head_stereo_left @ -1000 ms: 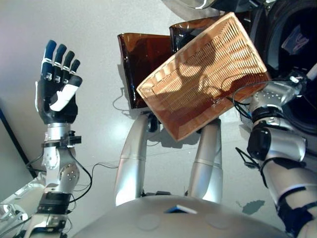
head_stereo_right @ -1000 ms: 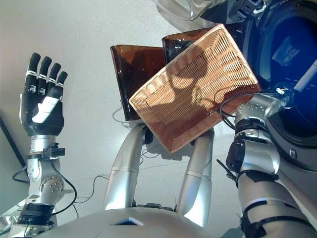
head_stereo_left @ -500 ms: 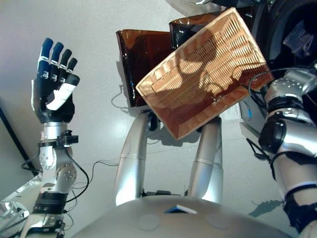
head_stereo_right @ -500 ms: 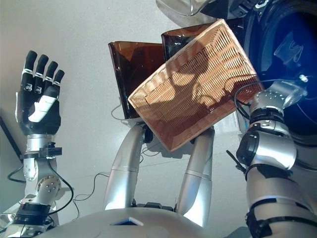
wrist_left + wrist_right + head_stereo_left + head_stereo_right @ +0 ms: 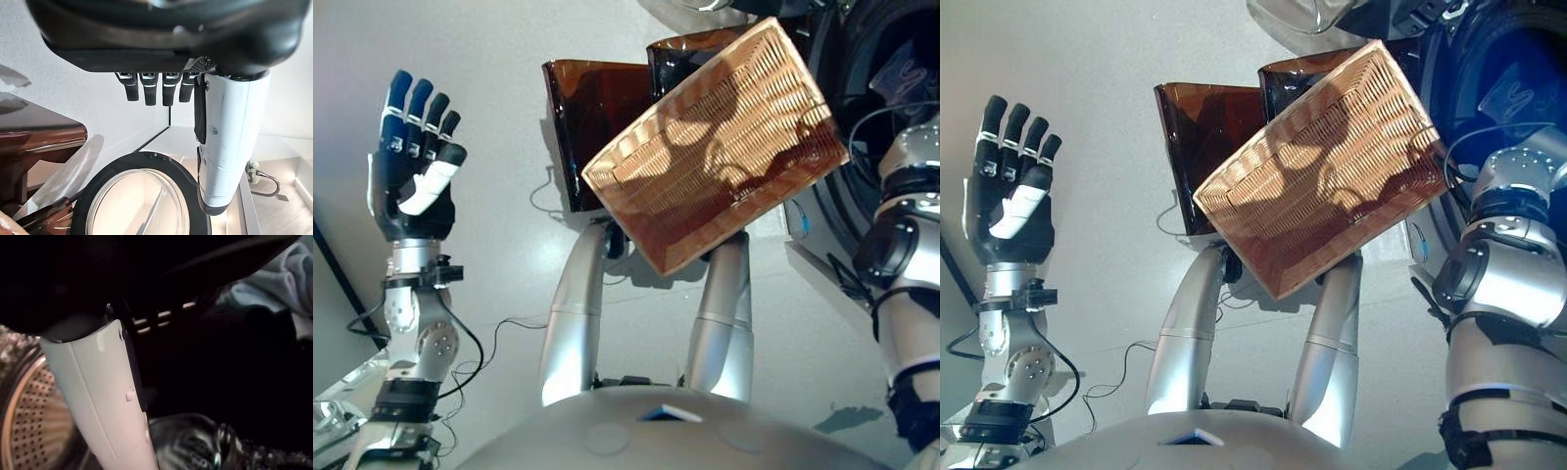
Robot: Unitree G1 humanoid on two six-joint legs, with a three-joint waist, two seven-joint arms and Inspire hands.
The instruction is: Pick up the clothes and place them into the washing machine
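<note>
My left robot hand (image 5: 411, 181) is raised out to my left side, well apart from everything else, palm toward me with its fingers (image 5: 154, 88) straight and spread, holding nothing. In its own wrist view the white-covered thumb (image 5: 230, 147) stands out beside the row of fingers, and past them the round glass door (image 5: 142, 196) of the washing machine shows.

My right arm reaches to my right into the dark drum opening (image 5: 891, 78) of the washing machine. From the head views my right robot hand is hidden inside the drum, so I read it from its wrist view: there the right robot hand (image 5: 73, 289) fills the upper part as a dark mass, its white-covered thumb (image 5: 102, 396) standing straight out. The fingers look extended rather than curled, though the drum is so dark that I say this with some doubt; nothing shows in their grasp.

A pale blue cloth (image 5: 274, 279) lies inside the drum, just beyond my right robot hand and apart from it. The perforated metal wall (image 5: 34, 426) of the drum shows beside the thumb.

In front of me a woven wicker basket (image 5: 715, 147) sits tilted; no clothes show in it. Behind it stand two brown translucent bins (image 5: 592, 117), side by side on the pale floor (image 5: 499, 59).
</note>
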